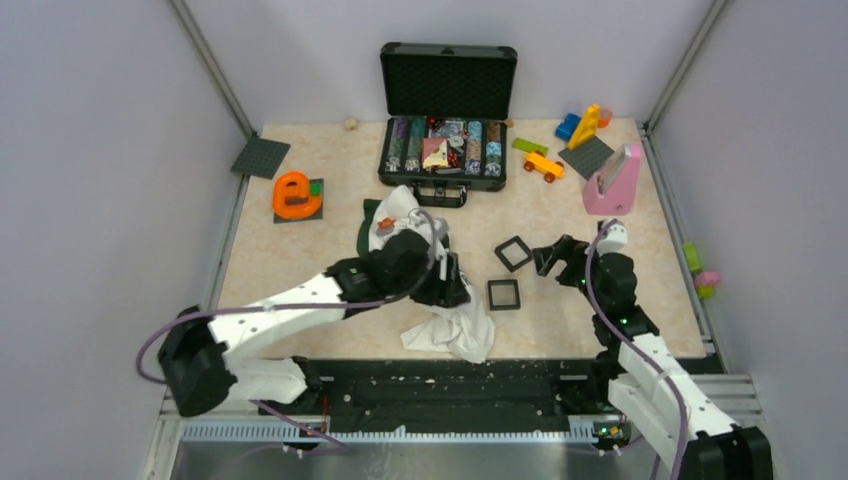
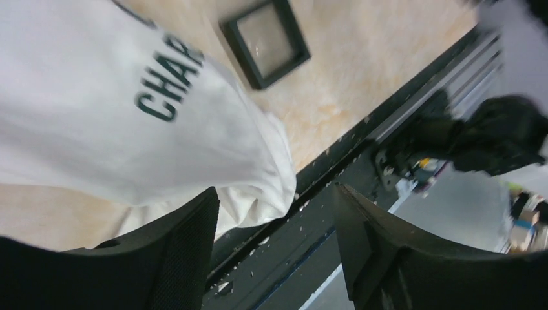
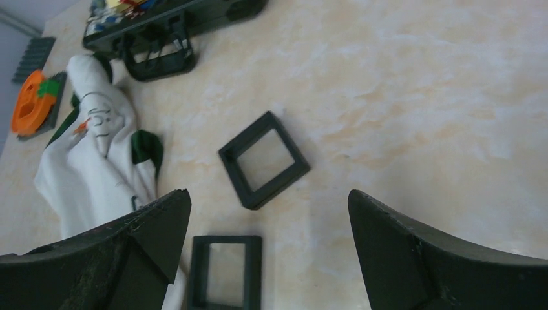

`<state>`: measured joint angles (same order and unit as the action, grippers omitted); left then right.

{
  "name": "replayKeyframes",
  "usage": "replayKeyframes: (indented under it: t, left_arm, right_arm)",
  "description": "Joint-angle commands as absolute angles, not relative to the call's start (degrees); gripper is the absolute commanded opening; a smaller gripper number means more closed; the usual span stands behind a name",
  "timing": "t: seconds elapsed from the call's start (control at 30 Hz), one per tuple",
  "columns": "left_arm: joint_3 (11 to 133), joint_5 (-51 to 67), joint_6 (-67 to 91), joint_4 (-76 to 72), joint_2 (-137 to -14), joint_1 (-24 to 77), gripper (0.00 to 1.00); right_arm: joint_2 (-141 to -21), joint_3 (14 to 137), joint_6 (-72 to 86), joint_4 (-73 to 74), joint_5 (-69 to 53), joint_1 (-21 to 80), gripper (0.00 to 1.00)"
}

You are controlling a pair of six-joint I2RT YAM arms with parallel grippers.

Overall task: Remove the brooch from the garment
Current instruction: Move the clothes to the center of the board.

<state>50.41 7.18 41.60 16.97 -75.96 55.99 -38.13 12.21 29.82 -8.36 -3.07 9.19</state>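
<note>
Beige marbled bench (image 1: 280, 262), from above: the tiny orange-red brooch (image 1: 385, 222) sits on the far fold of the crumpled white garment with green trim (image 1: 455, 335), hard beside the left arm (image 1: 300, 298), whose bulk could snag and drag the cloth. Left wrist: the left claw (image 2: 274, 194) gapes empty over the garment's near edge, brooch out of sight. Right wrist: the right claw (image 3: 269, 194) gapes empty, two black square frames (image 3: 245, 135) lying between it and the brooch.

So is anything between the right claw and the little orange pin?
Only a flat black frame lies between the right gripper and the brooch; the left gripper hangs close beside that path.
</note>
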Motion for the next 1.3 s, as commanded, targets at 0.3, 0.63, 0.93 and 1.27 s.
replayKeyframes:
  t: [0.3,0.63,0.93,1.27]
  left_arm:
    - [40.4,12.0,38.2,8.6,-59.4,20.3,0.74]
    - [35.9,23.1,41.6,-9.4,-73.7,7.2,0.66]
    - [36.8,32.1,42.0,-14.2,-84.0,4.8,0.49]
    - [34.6,29.4,37.3,-4.6,-80.6,4.8,0.00]
  right_arm:
    - [-70.8,36.8,26.6,-16.6,-12.3,32.2,0.85]
    - [-98.7,58.0,30.1,-20.7,-15.4,35.3,0.68]
    - [-113.8,69.2,31.2,-23.5,-19.1,36.6,0.54]
    - [-110.5,68.0,30.9,-22.2,-14.9,37.0,0.00]
